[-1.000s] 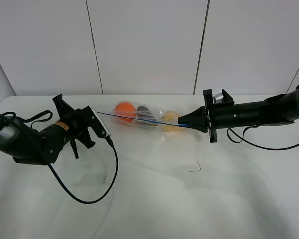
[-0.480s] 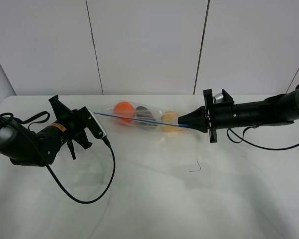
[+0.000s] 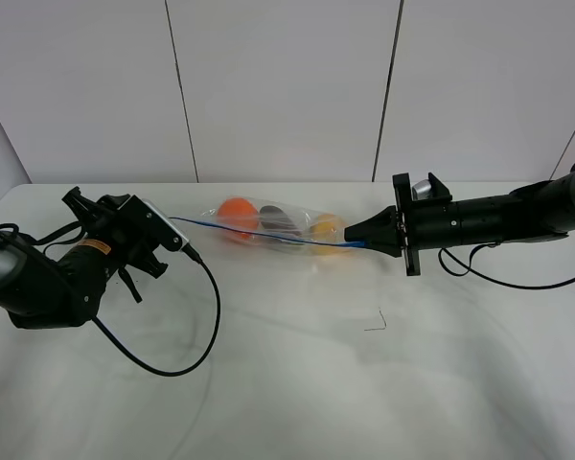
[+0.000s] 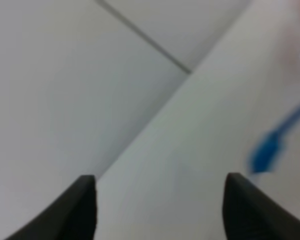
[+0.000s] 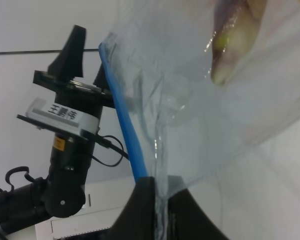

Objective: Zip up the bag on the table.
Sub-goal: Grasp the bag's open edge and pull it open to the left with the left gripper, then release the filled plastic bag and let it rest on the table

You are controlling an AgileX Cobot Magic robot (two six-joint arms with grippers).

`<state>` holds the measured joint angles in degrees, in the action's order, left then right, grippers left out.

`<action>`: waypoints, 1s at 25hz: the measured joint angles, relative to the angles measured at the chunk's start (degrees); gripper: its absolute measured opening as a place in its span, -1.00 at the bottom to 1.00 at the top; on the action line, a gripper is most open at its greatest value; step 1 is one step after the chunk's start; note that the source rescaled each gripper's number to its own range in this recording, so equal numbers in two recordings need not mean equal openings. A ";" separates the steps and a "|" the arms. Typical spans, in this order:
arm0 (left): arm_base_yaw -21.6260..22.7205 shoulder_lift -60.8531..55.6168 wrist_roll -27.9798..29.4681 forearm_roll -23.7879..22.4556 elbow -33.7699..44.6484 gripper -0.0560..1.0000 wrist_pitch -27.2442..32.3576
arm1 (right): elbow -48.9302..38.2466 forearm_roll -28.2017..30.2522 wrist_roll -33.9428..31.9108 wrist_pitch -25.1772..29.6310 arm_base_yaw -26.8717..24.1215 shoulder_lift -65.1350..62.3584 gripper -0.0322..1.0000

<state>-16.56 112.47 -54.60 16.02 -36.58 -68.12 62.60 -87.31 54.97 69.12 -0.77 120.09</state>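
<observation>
The bag (image 3: 286,226) lies on the white table (image 3: 287,393), well toward the back wall (image 3: 278,86). It is clear and crinkled. Inside, a round orange piece (image 3: 237,212) sits at the end away from the right gripper, a dark purple piece (image 3: 280,222) is in the middle, and a yellow piece (image 3: 324,228) is nearest that gripper. The blue zipper strip (image 3: 268,233) runs in a straight line along the bag's near edge, from one end to the other. The pictures do not show whether the strip is sealed.

At the yellow end of the bag, the right gripper (image 3: 366,238) has its jaws pressed together on the plastic and the tip of the strip. The right wrist view shows the film bunched between the two black fingertips (image 5: 146,186), with the strip rising out of them.

At the other end, the strip's free tip reaches past the orange piece and stops just beside the left arm. The left gripper (image 4: 160,192) is spread wide with nothing between its fingers. In its own blurred view the blue tip (image 4: 265,152) lies outside the gap, beyond one fingertip, over bare tabletop.

Nearer than the bag, a black cable (image 3: 177,364) loops from the left arm across the table. A small dark bent mark (image 3: 377,321) lies on the surface on the right gripper's side.
</observation>
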 joint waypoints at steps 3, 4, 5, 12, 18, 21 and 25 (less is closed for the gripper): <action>1.44 0.00 1.22 1.07 0.00 0.52 -1.14 | 0.00 0.05 -0.18 0.00 0.00 0.00 -0.94; 2.08 0.00 2.01 1.23 0.00 0.53 -1.21 | 0.00 0.05 -0.18 0.00 0.00 0.00 -0.94; 2.83 0.00 2.70 1.33 0.00 0.53 -1.40 | 0.00 0.09 -0.18 0.00 0.00 0.00 -0.94; 5.82 0.00 15.70 2.44 0.00 0.53 -1.40 | 0.00 0.09 -0.42 0.00 0.00 0.00 -0.94; 6.82 -0.08 33.83 2.99 0.00 0.53 -1.40 | 0.00 0.09 -0.70 0.00 0.00 0.00 -0.94; 9.22 -2.04 35.85 1.48 0.06 0.53 0.76 | 0.00 0.09 -0.76 0.00 0.00 0.00 -0.94; 13.38 -8.26 36.87 -4.43 -1.22 0.53 15.36 | 0.00 0.09 -1.12 0.00 0.00 0.00 -0.94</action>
<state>-3.17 104.21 -17.73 11.59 -37.80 -52.76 62.60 -87.22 53.85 69.12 -0.77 120.09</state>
